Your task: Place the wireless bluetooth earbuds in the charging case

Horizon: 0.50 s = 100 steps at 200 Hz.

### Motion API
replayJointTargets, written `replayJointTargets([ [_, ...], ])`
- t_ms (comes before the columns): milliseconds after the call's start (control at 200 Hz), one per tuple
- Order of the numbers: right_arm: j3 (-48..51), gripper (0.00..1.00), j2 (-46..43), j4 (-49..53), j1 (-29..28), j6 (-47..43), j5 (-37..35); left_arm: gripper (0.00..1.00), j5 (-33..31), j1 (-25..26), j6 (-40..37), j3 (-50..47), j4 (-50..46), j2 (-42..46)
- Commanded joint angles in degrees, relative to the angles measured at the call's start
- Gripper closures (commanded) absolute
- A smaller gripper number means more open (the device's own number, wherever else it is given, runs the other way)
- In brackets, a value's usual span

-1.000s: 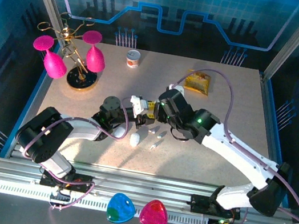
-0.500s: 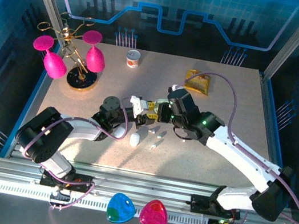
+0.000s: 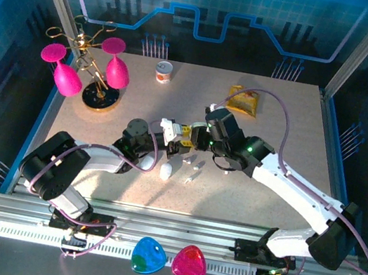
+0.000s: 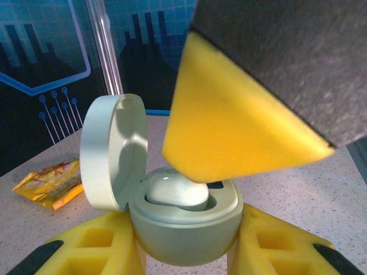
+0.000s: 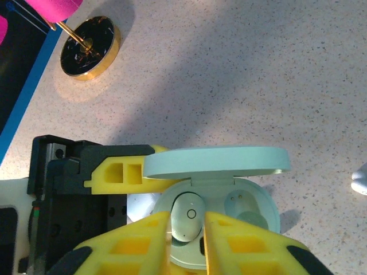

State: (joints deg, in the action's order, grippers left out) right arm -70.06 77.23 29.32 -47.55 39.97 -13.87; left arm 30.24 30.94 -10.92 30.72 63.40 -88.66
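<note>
My left gripper [image 4: 183, 249] is shut on the pale-green charging case [image 4: 183, 229]. The case's lid [image 4: 112, 152] stands open. One white earbud [image 5: 188, 215] sits in the case's left socket, and the right socket [image 5: 246, 212] is bare. My right gripper [image 5: 188, 229] hangs over the case, its yellow fingers [image 5: 143, 240] close on either side of that earbud. Whether they press on it I cannot tell. From the left wrist, one right finger [image 4: 241, 132] rests over the earbud [image 4: 175, 192]. In the top view both grippers meet mid-table, right gripper [image 3: 185, 140], with loose earbuds [image 3: 191, 176] just in front.
A white case [image 3: 165, 170] lies near the loose earbuds. Pink glasses hang on a gold stand [image 3: 85, 70] at the back left, beside a small cup [image 3: 163, 72]. A yellow snack packet [image 3: 242, 101] lies behind the right arm. Blue [image 3: 149, 256] and pink [image 3: 189, 264] pieces rest on the front rail.
The right arm's wrist and forearm shifted slightly over the case. The left arm and the case stayed put.
</note>
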Motion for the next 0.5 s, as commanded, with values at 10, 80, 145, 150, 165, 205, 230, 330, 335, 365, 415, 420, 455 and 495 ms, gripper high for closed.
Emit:
replayJointTargets([
  [10, -0.7, 0.77, -1.5, -0.3, 0.2, -0.2, -1.9, 0.80, 1.0, 0.4, -1.8, -0.5, 3.3, 1.0],
  [80, -0.9, 0.76, -0.8, -0.2, 0.2, 0.0, -1.7, 0.80, 1.2, 0.4, -1.8, -0.4, 3.3, 0.9],
  [145, -1.2, 0.76, 0.0, -0.1, 0.2, 0.2, -1.3, 0.80, 1.3, 0.5, -1.8, -0.4, 3.4, 0.9],
  [150, -1.2, 0.76, 0.1, 0.0, 0.2, 0.2, -1.2, 0.80, 1.4, 0.5, -1.8, -0.4, 3.4, 0.9],
  [165, -1.3, 0.76, 0.3, -0.1, 0.2, 0.3, -1.0, 0.80, 1.3, 0.5, -1.8, -0.4, 3.4, 1.0],
  [205, -1.4, 0.76, 0.8, -0.1, 0.3, 0.3, -0.7, 0.81, 1.4, 0.4, -1.8, -0.4, 3.5, 1.0],
  [230, -1.5, 0.76, 1.0, -0.1, 0.2, 0.3, -0.6, 0.81, 1.5, 0.4, -1.8, -0.4, 3.5, 1.1],
  [330, -1.9, 0.77, 2.1, 0.3, 0.2, 0.4, 0.2, 0.80, 1.6, 0.4, -1.9, -0.4, 3.5, 1.1],
  [335, -2.0, 0.77, 2.2, 0.3, 0.2, 0.4, 0.3, 0.80, 1.6, 0.4, -1.9, -0.4, 3.5, 1.1],
  [365, -2.2, 0.77, 2.7, 0.7, 0.2, 0.3, 0.5, 0.80, 1.6, 0.5, -1.9, -0.4, 3.5, 1.2],
  [415, -2.7, 0.78, 3.3, 1.2, 0.2, 0.3, 0.9, 0.81, 1.4, 0.5, -1.9, -0.3, 3.5, 1.2],
  [420, -2.7, 0.78, 3.4, 1.3, 0.2, 0.3, 1.0, 0.81, 1.4, 0.5, -1.9, -0.3, 3.5, 1.2],
  [455, -3.0, 0.78, 3.7, 1.7, 0.2, 0.3, 1.2, 0.81, 1.3, 0.4, -1.8, -0.3, 3.4, 1.2],
  [495, -3.3, 0.79, 4.1, 2.1, 0.2, 0.2, 1.5, 0.81, 1.3, 0.4, -1.9, -0.2, 3.4, 1.2],
])
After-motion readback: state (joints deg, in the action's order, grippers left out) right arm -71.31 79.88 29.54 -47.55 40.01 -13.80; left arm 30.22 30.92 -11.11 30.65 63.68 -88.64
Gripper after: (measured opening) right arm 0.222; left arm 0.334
